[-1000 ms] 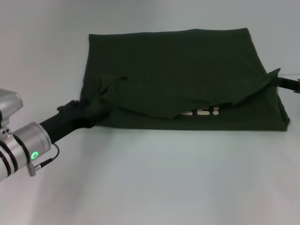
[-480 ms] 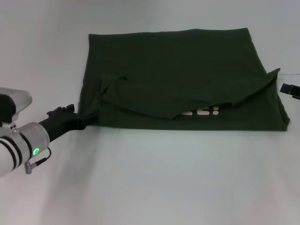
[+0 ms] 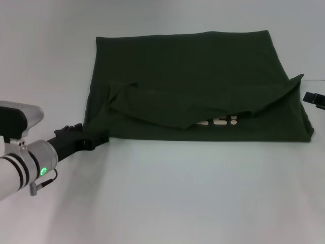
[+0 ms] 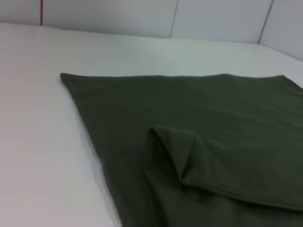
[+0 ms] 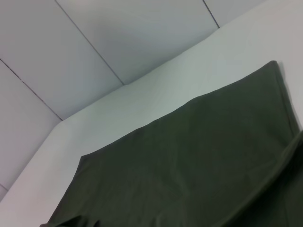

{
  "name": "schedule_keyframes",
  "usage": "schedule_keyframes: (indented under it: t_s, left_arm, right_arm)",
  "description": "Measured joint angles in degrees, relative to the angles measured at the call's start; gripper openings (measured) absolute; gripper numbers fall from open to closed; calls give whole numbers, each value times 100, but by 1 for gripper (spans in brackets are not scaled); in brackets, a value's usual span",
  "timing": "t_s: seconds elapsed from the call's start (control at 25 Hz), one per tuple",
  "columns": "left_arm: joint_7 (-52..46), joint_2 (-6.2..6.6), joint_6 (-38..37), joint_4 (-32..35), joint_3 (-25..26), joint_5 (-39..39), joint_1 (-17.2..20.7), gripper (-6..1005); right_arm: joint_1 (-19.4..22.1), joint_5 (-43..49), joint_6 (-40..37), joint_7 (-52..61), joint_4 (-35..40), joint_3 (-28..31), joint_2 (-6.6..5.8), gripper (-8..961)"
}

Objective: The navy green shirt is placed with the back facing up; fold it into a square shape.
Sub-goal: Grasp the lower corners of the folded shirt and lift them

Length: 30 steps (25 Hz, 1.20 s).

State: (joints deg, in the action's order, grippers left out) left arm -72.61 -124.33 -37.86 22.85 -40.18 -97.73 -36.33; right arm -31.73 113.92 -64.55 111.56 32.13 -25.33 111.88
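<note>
Left tool (image 3: 96,138) at lower left of the head frame, black, tip against the near-left corner of the navy green shirt (image 3: 193,81); can't tell whether clenched or released. Shirt lies spread on the white table (image 3: 177,193), filling mid to upper frame, a flap folded across its near half, pale print (image 3: 219,121) peeking out below the flap. Right tool (image 3: 315,98) at right edge, just beside the shirt's right side; state can't tell.
</note>
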Motion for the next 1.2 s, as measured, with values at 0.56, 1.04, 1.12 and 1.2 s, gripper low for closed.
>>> schedule_keyframes:
  t_s: [0.56, 1.04, 1.12, 1.2]
  left_arm:
    - [98, -9, 190, 10, -102, -9, 1, 882]
    - [151, -13, 185, -18, -281, -9, 19, 883]
    - [153, -13, 189, -18, -281, -9, 17, 883]
    - [157, -13, 213, -4, -281, -9, 8, 882]
  right_arm:
    - [80, -2, 95, 11, -79, 2, 19, 628]
    - [79, -2, 129, 15, -107, 2, 18, 627]
    - [80, -2, 129, 15, -107, 2, 18, 627]
    - [80, -2, 129, 15, -107, 2, 18, 627]
